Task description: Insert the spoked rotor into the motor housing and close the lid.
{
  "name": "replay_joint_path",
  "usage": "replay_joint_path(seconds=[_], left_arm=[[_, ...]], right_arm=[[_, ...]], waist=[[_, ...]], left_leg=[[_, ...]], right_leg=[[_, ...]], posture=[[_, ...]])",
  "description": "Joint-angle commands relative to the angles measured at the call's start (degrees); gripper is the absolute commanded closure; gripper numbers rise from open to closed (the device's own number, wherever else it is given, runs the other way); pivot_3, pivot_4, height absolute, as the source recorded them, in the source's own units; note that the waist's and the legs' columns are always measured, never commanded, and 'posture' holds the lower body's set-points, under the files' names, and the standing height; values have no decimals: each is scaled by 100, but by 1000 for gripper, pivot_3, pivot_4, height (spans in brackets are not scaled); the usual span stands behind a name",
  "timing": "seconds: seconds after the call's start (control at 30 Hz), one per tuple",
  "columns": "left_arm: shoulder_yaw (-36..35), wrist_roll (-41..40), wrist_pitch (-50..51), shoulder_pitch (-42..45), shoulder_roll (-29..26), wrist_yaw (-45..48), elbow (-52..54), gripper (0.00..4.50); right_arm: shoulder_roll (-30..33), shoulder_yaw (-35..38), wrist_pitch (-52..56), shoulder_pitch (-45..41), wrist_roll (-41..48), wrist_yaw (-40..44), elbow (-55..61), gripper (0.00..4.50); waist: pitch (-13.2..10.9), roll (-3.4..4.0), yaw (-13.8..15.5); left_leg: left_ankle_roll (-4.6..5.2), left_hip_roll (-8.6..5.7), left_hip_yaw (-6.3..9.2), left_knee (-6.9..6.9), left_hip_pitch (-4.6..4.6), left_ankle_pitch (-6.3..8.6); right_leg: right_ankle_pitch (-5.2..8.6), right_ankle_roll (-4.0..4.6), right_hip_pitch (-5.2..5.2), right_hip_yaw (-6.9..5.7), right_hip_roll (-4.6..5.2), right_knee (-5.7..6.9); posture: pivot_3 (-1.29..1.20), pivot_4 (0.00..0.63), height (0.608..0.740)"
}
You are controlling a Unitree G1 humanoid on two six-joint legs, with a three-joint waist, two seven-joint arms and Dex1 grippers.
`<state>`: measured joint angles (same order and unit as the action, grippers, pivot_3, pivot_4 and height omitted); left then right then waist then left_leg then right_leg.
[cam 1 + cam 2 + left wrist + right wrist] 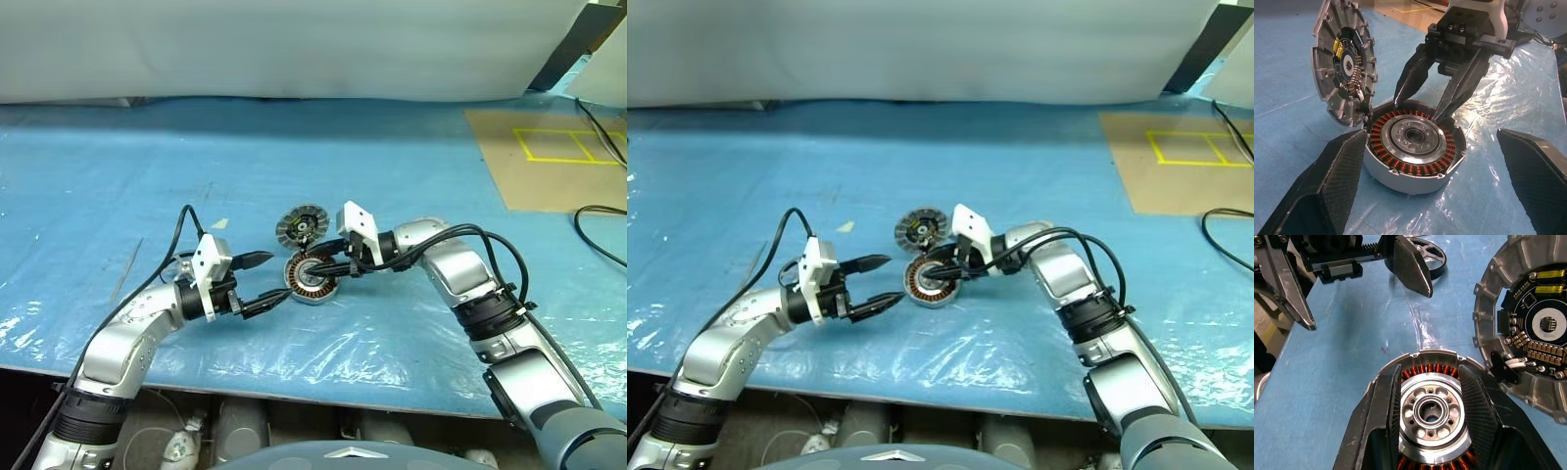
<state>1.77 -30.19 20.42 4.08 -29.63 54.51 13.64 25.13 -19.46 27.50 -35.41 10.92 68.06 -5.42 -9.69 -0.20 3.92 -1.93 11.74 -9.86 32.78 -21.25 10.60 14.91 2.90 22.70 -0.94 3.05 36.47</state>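
Notably, right wrist view reveals lid circuit board detail.

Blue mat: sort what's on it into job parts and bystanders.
Job: motor housing with its copper windings; spoked rotor lying apart on the mat; hinged lid standing open; right gripper over the housing; left gripper.
Bystanders: black cables; yellow-taped cardboard.

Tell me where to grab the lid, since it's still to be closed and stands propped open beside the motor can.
Probably best by the lid's free outer rim, the edge farthest from where it meets the motor can. It stands nearly upright, tethered to the can by a cable, with its circuit board facing the can. Come from the ribbed metal rim, clear of the board, and tip it down over the windings.
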Motion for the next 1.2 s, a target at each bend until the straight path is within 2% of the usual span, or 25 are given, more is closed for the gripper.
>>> replay_joint_path(seconds=[0.03,0.13,0.33,0.57,0.73,0.9,1.13,1.2], left_arm=[[-89,-64,-49,30,11,16,65,0],[-92,-69,-42,23,12,9,75,0],[-80,-46,-54,19,8,12,60,0],[-177,-105,-32,54,46,-39,21,0],[-235,-68,-82,-58,-17,-19,44,0],[-547,-196,124,-123,-189,-136,195,0],[-1243,-767,716,-105,-648,-297,646,0],[-1391,-696,811,132,-1016,-176,507,0]], right_arm=[[-19,-35,-36,40,21,-38,175,3466],[-62,-81,-61,25,-51,-133,61,4485],[-32,-313,-55,25,-245,-122,-71,4485],[476,-1037,-1125,224,-1350,-159,-628,4485],[145,-320,-383,39,-431,-81,-299,4485],[39,424,686,-185,584,38,276,4485],[358,588,1136,122,943,-38,1093,4485],[395,613,1177,256,916,-171,1104,4485]], waist=[[0,0,0],[0,0,-1],[0,0,-1],[4,1,4],[6,-1,9],[5,-1,5],[5,-2,8],[5,-2,14]], left_leg=[[0,0,0,0,0,0],[0,0,0,-1,0,0],[-2,0,0,-1,-1,0],[-1,-1,-2,-1,18,0],[8,-5,-2,1,47,6],[5,-1,-2,0,7,2],[-2,0,-2,-14,-23,0],[-3,2,-2,-14,-23,0]], right_leg=[[0,0,0,0,0,0],[0,0,2,0,0,0],[0,0,3,1,0,0],[1,0,-13,4,1,0],[2,-1,-42,7,8,-4],[2,0,-4,8,2,0],[2,1,31,0,-1,4],[3,2,31,-3,-1,4]], posture=[[0,150,740],[0,150,740],[0,150,740],[0,150,740],[0,150,740],[0,150,740],[0,150,740],[0,150,740]])
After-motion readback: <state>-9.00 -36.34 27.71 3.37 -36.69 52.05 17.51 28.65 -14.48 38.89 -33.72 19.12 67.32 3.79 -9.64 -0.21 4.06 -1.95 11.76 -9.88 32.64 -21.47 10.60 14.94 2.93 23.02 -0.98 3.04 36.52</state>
